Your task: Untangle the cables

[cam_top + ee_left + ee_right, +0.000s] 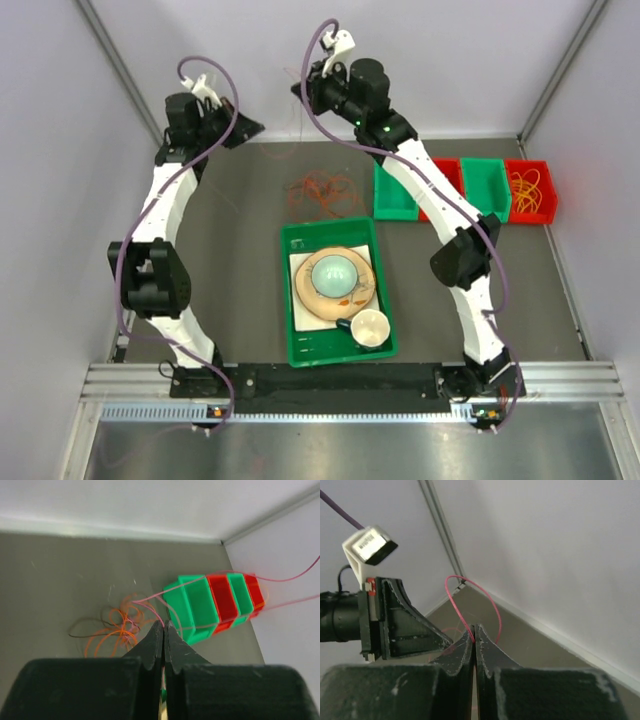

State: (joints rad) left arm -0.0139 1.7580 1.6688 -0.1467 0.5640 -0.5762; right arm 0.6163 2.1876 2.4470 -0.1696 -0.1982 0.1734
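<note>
left gripper: fingers pressed together, pinching a thin red cable at the tips. the strand runs off to the right, past the row of green and red bins.

right gripper: fingers also closed, with a red cable arching out of the tips in a loop (same strand as the left's? cannot tell).

both grippers sit close together near the back wall.

main tangle of cables, orange, red and dark, lies on the table, just behind the green tray and left of the bins. more yellow-orange cables are coiled in the far-right red bin.
</note>
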